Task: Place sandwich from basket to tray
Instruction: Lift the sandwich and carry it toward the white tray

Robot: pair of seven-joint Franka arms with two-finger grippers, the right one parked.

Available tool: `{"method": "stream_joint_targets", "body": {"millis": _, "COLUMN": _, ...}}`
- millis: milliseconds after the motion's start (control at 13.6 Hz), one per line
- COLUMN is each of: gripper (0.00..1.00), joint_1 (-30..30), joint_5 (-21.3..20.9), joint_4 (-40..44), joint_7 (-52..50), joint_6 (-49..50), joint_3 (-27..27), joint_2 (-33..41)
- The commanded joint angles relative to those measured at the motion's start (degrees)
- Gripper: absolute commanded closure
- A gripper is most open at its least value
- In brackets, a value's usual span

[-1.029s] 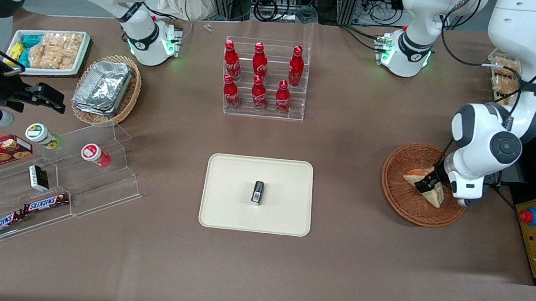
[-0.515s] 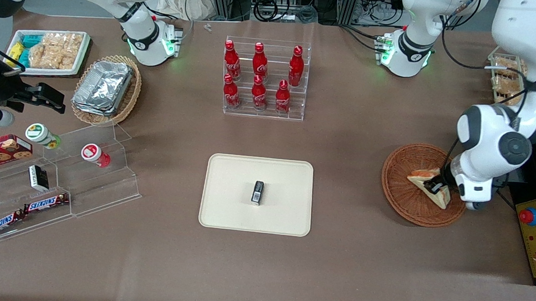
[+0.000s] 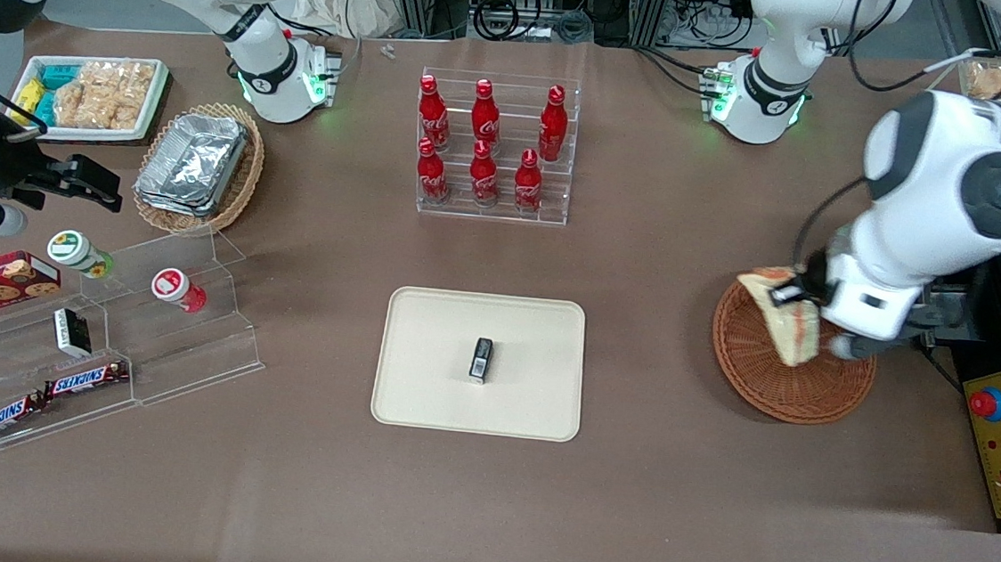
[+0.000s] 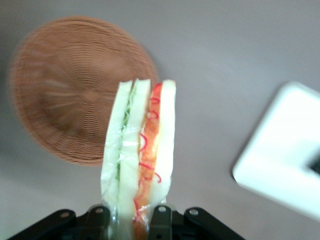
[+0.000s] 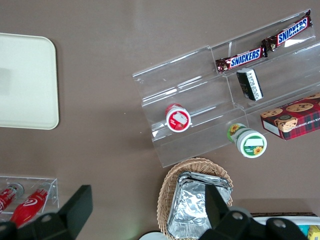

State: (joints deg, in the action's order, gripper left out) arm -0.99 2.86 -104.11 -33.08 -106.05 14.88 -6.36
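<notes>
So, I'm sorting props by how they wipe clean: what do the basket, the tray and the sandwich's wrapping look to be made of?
The basket looks like woven wicker, reddish-brown and matte, its weave rings showing. The tray seems moulded plastic, smooth cream with rounded corners. The sandwich, clamped in the gripper above the basket, appears wrapped in clear glossy film.

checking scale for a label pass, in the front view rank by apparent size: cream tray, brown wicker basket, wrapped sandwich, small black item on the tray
1. Cream-beige rectangular tray
2. Round reddish-brown wicker basket
3. Clear-wrapped triangular sandwich, held by the claw above the basket, nearer the camera, so inflated
4. Small black item
</notes>
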Motion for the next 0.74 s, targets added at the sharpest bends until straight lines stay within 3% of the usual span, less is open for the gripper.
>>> {"method": "stream_joint_targets", "body": {"millis": 0, "gripper": 1.0, "joint_1": 0.1, "joint_5": 1.2, "joint_4": 3.8, "joint_7": 4.8, "joint_6": -1.6, "joint_3": 7.0, "joint_2": -6.9}}
{"method": "stream_joint_targets", "body": {"millis": 147, "gripper": 1.0, "joint_1": -1.5, "joint_5": 0.7, "joint_4": 3.7, "joint_7": 4.0, "joint_6": -8.4, "joint_3": 10.4, "joint_2": -10.2}}
{"method": "stream_joint_targets", "body": {"millis": 294, "gripper": 1.0, "joint_1": -5.9, "joint_5": -0.9, "joint_4": 4.3, "joint_7": 3.4, "joint_6": -13.7, "joint_3": 10.4, "joint_2": -14.7}}
{"method": "stream_joint_targets", "body": {"millis": 662, "gripper": 1.0, "joint_1": -11.2, "joint_5": -13.4, "joint_4": 17.4, "joint_7": -1.3, "joint_6": -17.4, "joint_3": 10.3, "joint_2": -32.9}}
